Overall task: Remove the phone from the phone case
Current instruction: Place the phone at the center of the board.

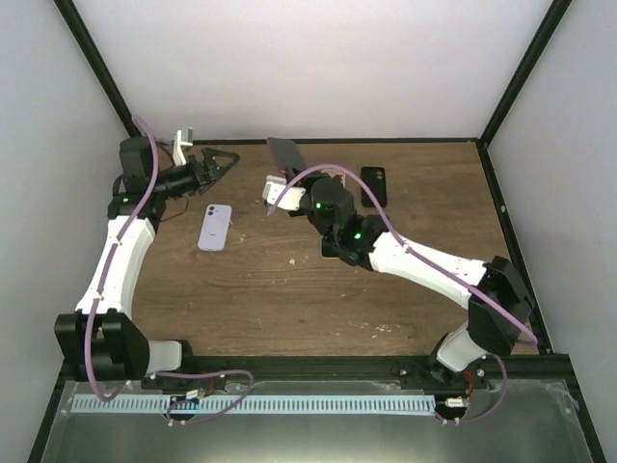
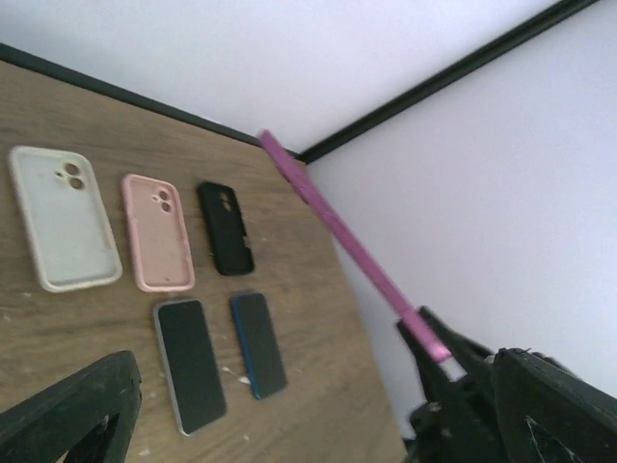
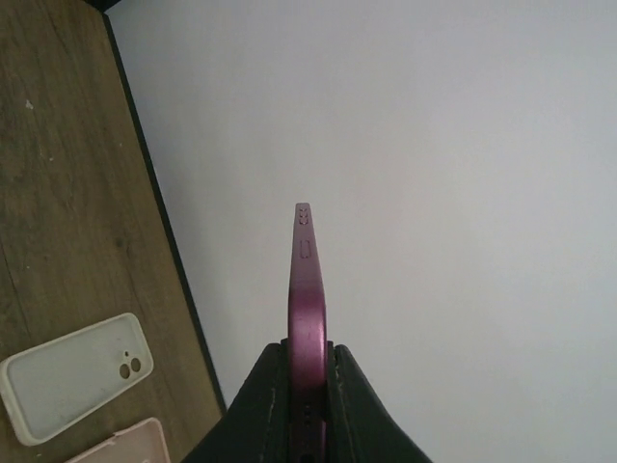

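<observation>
My right gripper (image 3: 307,359) is shut on one end of a magenta phone case (image 3: 306,289) and holds it roughly level above the back of the table (image 1: 285,154). I cannot tell whether anything is inside it. A lilac phone (image 1: 215,228) lies back-up on the table, left of centre. My left gripper (image 1: 218,164) hovers open behind that phone, empty and apart from the case. In the left wrist view the case (image 2: 337,227) is a slanted pink strip ending in the right gripper's black fingers (image 2: 445,378).
On the wooden table (image 2: 318,338) lie a white case (image 2: 63,217), a pink case (image 2: 157,231), a black case (image 2: 227,227) and two dark-screened phones (image 2: 191,365) (image 2: 258,344). White walls with black frame bars close the back and sides (image 1: 308,141).
</observation>
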`<state>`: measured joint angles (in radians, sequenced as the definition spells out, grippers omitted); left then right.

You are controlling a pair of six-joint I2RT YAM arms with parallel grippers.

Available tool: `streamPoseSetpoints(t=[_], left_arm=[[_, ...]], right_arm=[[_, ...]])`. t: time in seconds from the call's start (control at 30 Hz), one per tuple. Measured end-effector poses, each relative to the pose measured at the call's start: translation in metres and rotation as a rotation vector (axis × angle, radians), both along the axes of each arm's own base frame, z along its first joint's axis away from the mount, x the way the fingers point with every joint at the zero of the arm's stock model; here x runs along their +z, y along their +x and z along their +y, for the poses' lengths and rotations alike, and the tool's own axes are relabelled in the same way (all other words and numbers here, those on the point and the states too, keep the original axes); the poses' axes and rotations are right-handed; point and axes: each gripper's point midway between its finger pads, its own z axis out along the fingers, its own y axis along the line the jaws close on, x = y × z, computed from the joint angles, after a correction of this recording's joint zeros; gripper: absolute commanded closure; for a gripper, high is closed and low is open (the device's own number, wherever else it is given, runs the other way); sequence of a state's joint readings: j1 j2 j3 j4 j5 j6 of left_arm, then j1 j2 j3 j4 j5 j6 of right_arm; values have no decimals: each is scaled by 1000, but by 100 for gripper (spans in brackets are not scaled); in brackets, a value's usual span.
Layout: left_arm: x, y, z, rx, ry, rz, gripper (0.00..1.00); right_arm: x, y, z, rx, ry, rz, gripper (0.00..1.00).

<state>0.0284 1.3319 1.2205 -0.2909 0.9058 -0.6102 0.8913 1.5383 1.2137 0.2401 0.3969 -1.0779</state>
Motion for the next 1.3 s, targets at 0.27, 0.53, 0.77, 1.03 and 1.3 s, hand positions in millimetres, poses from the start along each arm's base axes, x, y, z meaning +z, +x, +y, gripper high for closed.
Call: streamPoseSetpoints(t=[0.27,0.53,0.77,1.03,1.3], left_arm=[[-2,-30,-7,-33,-119,57,5],[-16,-35,-10,-30,-198,133,20],[-19,-36,-11,-35,-237,156,36],[-17,-35,-12,-46,-262,143,58],[-28,-32,-15,-61,-286,171,78]], right_arm=[[-24,-37,34,56,-133,-173,99],[-19,-66,57,82,-171,-333,99],[-7,-74,63,75,-156,-403,99],[-15,-82,75,93,-176,-424,99],[-26,-83,77,93,-194,-413,99]])
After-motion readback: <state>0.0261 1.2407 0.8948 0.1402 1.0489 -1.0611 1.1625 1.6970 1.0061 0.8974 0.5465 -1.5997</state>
